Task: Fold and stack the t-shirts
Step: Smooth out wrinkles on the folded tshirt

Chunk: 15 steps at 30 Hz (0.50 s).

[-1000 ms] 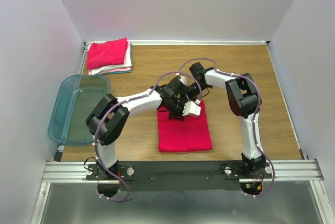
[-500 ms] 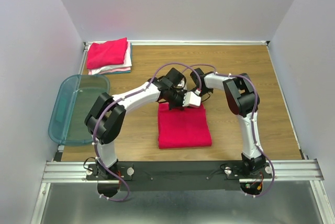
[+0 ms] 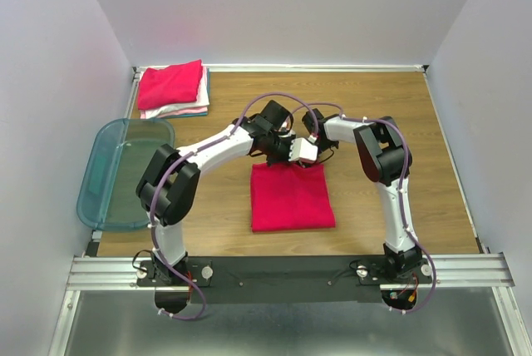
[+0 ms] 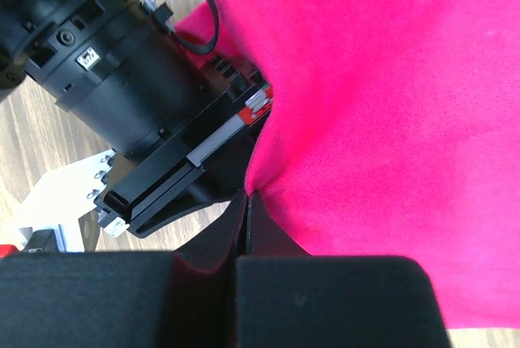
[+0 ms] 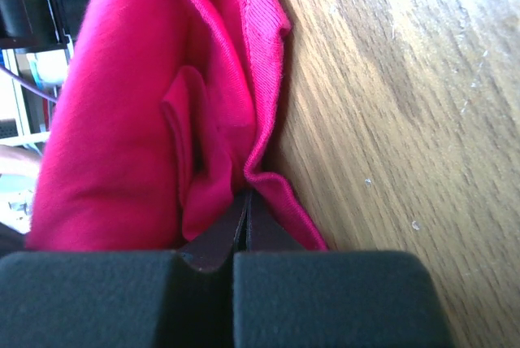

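Note:
One red-pink t-shirt (image 3: 293,200) lies as a flat rectangle mid-table. Both grippers meet close together at its far edge. My left gripper (image 3: 280,158) is shut on a pinch of that edge, seen in the left wrist view as pink cloth (image 4: 390,104) running into the closed fingertips (image 4: 248,195). My right gripper (image 3: 301,158) is shut on a bunched fold of the same shirt (image 5: 122,120), with the hem curling round its closed tips (image 5: 246,195). A stack of folded t-shirts (image 3: 173,88), red-pink on top with white and teal below, sits at the far left corner.
A translucent teal plastic bin (image 3: 125,173) rests at the table's left edge, beside the left arm. Grey walls close off the left, far and right sides. In the left wrist view the right arm's black wrist (image 4: 122,96) is right beside my fingers.
The left gripper has moved a little away from the bases and the right has hardly moved, both staying at the shirt's far edge, keeping hold of the cloth. The shirt's near edge has crept slightly toward the far side.

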Motion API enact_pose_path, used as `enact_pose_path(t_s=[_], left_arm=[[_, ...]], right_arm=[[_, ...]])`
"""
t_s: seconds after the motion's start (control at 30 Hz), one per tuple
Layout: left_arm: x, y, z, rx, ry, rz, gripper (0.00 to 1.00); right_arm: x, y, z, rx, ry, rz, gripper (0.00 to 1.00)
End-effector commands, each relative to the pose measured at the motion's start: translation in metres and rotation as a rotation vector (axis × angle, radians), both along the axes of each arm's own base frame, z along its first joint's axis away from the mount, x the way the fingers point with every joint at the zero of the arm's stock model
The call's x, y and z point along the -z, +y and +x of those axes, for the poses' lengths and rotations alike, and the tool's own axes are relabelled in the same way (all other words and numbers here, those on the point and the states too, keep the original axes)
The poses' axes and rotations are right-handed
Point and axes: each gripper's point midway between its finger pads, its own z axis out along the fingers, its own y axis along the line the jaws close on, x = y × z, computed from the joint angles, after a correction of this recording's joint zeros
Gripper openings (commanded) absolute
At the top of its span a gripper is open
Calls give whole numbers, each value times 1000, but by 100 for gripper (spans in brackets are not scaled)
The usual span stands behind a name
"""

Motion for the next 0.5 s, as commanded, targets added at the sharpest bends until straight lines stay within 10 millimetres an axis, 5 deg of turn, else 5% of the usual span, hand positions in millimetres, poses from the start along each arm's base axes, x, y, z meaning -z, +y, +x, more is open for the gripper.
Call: enact_pose_path(t_s=[0.0,0.27,0.47], left_arm=[[10,6,21,-40,-72,20,0],[11,7,24,-59,-126,-13,0],[29,3,-12,36,-72,10,0]], right_arm=[[31,-12,-10,-34,-13,-82,2],[24,-12,0,-35,-70,-101,5],[-13,-8,33,-12,-224,-123,9]])
